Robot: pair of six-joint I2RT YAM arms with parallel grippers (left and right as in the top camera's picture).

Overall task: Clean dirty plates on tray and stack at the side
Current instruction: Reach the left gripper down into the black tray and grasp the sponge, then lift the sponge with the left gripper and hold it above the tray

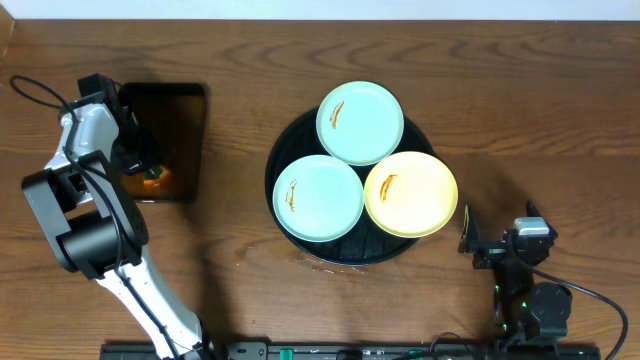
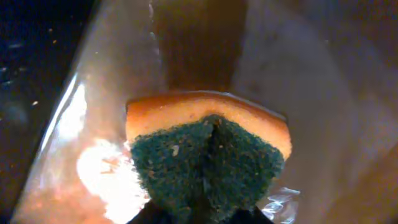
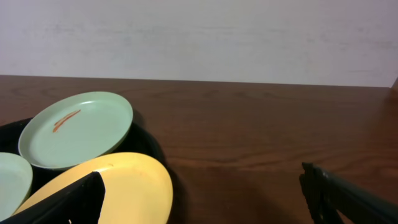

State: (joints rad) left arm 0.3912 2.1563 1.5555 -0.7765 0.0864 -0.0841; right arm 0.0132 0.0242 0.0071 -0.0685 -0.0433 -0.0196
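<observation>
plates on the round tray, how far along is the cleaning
Done: nothing yet; both mint plates and the yellow plate sit smeared on the round tray. In hand: the left gripper pinches a sponge at the rectangular tray; the right gripper is open. Left: wipe all three, then stack them beside the tray.

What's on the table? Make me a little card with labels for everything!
plates: three, each with an orange smear; mint, mint, yellow
tray: round, black, under all three plates
small tray: rectangular, brownish liquid inside
sponge: orange with a green side, over the small tray
left gripper: pinching the sponge
right gripper: open, empty, right of the tray
</observation>
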